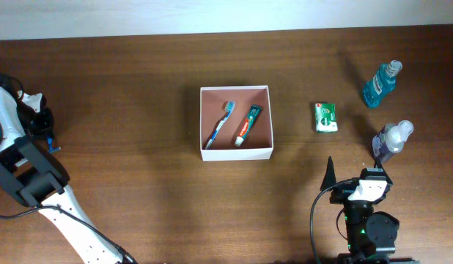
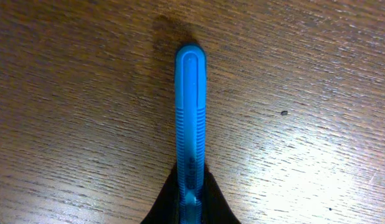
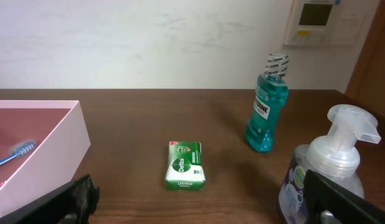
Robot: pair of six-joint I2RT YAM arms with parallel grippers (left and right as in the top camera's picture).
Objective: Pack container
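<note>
Blue ribbed handle (image 2: 190, 112) pinched tight at its near end in the left claw (image 2: 191, 202), long axis running straight out ahead of the fingers. The container (image 1: 237, 155) sits well off to this claw's right, mid-table, with toothbrush (image 1: 221, 125) and toothpaste tube (image 1: 248, 125) inside. The right claw (image 3: 199, 202) is nearer the box but gapes wide, empty.

Right claw (image 3: 208, 202) — pump bottle (image 3: 332, 155) close, mouthwash (image 3: 266, 109) beyond
</note>
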